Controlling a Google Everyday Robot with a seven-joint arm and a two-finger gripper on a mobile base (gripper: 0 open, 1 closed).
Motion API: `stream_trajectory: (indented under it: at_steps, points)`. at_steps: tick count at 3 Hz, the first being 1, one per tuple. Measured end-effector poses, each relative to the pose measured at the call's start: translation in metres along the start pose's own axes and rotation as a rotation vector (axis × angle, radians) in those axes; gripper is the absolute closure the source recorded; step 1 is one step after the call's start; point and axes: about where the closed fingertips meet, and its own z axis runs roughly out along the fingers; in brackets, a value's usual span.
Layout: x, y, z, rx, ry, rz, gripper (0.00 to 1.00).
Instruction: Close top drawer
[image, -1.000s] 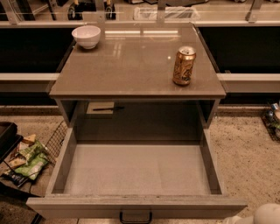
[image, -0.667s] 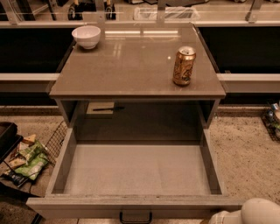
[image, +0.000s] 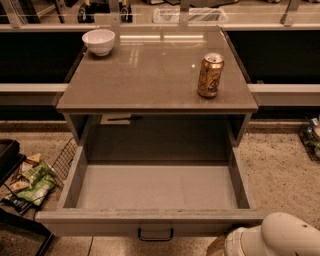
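The top drawer (image: 150, 218) is a deep grey box pulled far out of the cabinet towards me, and its inside is bare but for a few small things at the back left. Its small black handle (image: 155, 234) sits centred on the front, at the bottom edge of the view. My gripper (image: 237, 245) comes in at the bottom right corner on the white arm (image: 287, 237). It is just right of the handle and close to the drawer's front right corner. No other drawers show.
A white bowl (image: 99, 41) stands at the back left of the cabinet top (image: 150, 75) and a gold can (image: 210, 75) at the right. A wire basket with snack packs (image: 30, 182) sits on the floor to the left. Small items (image: 312, 132) lie at the far right.
The white arm with my gripper has come further into view from the bottom right corner, moving left and up towards the drawer front. The drawer has moved a little way in.
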Motion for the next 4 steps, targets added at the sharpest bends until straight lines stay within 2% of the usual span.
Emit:
stream_trajectory:
  at_steps: [1, 2, 3, 4]
  points:
    - [-0.027, -0.020, -0.007, 0.021, -0.008, -0.053, 1.00]
    - [-0.067, -0.055, -0.022, 0.063, -0.061, -0.117, 1.00]
    - [-0.096, -0.079, -0.028, 0.098, -0.107, -0.165, 1.00]
    - [-0.097, -0.082, -0.025, 0.091, -0.118, -0.172, 1.00]
